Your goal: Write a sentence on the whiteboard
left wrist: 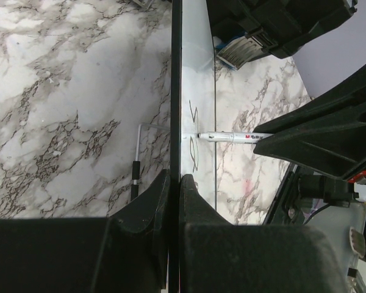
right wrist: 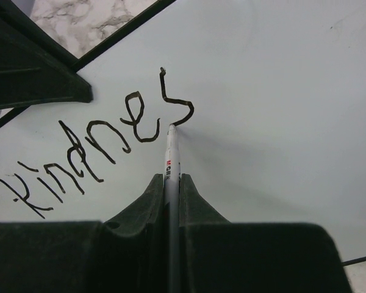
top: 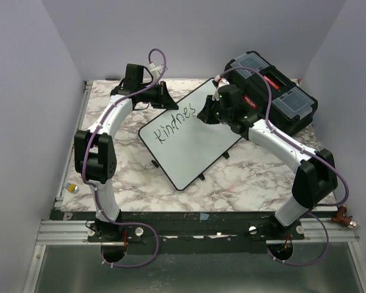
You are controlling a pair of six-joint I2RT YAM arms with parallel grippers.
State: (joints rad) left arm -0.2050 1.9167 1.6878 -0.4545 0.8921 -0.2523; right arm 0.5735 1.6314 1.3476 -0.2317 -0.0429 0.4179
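The whiteboard (top: 192,137) lies tilted in the middle of the marble table. Black lettering (top: 175,124) on it reads "kindnes"; the right wrist view shows it clearly (right wrist: 97,146). My right gripper (right wrist: 172,180) is shut on a white marker (right wrist: 171,162) whose tip touches the board at the end of the last "s". My left gripper (left wrist: 175,180) is shut on the whiteboard's black frame edge (left wrist: 175,91) at the board's far left side. The marker also shows in the left wrist view (left wrist: 232,137), pressed against the board face.
A black toolbox (top: 274,97) with clear-lidded compartments stands at the back right, just behind my right gripper (top: 215,111). A small yellow and white object (top: 73,188) lies at the table's left edge. Purple walls enclose the table on three sides.
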